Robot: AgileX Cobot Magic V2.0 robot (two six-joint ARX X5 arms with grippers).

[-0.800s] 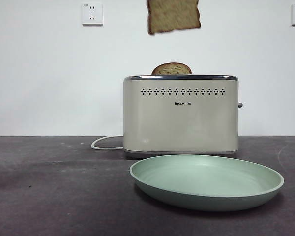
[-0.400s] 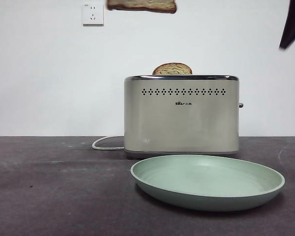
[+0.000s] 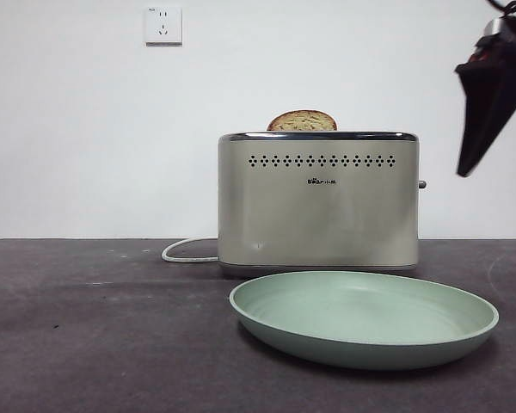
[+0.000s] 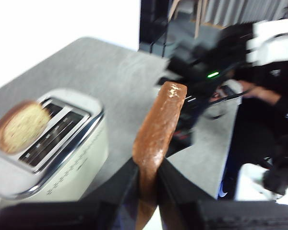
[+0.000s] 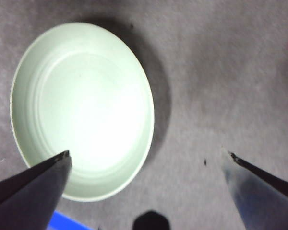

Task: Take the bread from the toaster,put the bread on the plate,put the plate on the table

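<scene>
Two slices of bread are showing here, along with one toaster and one plate. The left end effector [image 4: 147, 184] is clamping the flat tan wholemeal bread slice with the brown crust [image 4: 156, 139] between its two black jaws, holding it up in the air above and beside the boxy cream toaster with the chrome top rim [image 4: 48, 158]. The left wrist view is catching the slice edge-on, its crust facing the camera and its long axis running straight out from the jaws. In the front view that slice is out of the picture.

The second slice, a narrower domed one [image 3: 302, 120], is standing upright in a toaster [image 3: 318, 200] slot, its rounded top poking above the rim. The white cord [image 3: 187, 251] is trailing out along the dark grey-brown matte worktop [image 3: 95, 327].

The round, shallow, pale mint-green plate [image 3: 364, 317] is lying flat on the worktop just in front of the toaster, with nothing on it. The right end effector [image 5: 146, 158] is hanging above the plate [image 5: 81, 110] and the worktop beside it with its jaws spread wide apart, showing in the front view as a dark pointed tip [image 3: 490, 95] at the top corner.
</scene>
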